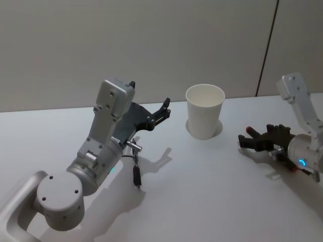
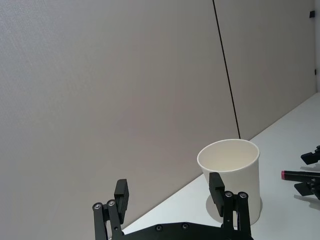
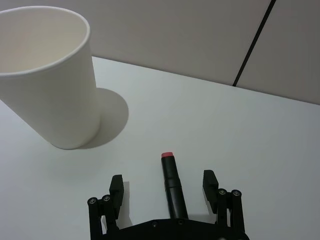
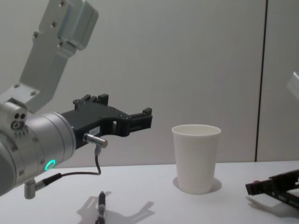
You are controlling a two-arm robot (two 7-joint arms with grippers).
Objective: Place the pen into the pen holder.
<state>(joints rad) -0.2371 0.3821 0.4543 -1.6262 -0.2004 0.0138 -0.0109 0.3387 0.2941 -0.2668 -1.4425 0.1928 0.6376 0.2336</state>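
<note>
**Pen holder** point(image 1: 204, 112). White paper cup, tapered, with a rolled rim. It stands upright on the white bench point(image 1: 202, 196), toward the back near the grey wall point(image 1: 126, 40), mouth open upward. It sits between the two arms, touched by neither.

**Pen** point(image 3: 173, 186). Black barrel with a red end. It is down at bench level to the right of the cup and well apart from it, a little nearer the robot. The red end is turned roughly toward the cup's side of the bench. It lies in line with the right claw, in the gap between that claw's fingers.

**Right claw** point(image 3: 163, 178). Low over the bench at the right side. It is spread wide, one finger point(image 3: 210, 182) on each side of the pen. In the right wrist view there is clear space between barrel and finger on both sides, so the pen is not gripped.

**Left claw** point(image 2: 169, 192). Raised well above the bench, left of the cup and apart from it, pointing toward it. In the chest view it hangs about level with the cup's rim or slightly higher. It is spread wide, with only air between the fingers point(image 2: 121, 192).

**Cable** point(image 1: 135, 171). Black lead from a metal fitting on the left wrist. Its plug end loops back to a second fitting on the arm.
</note>
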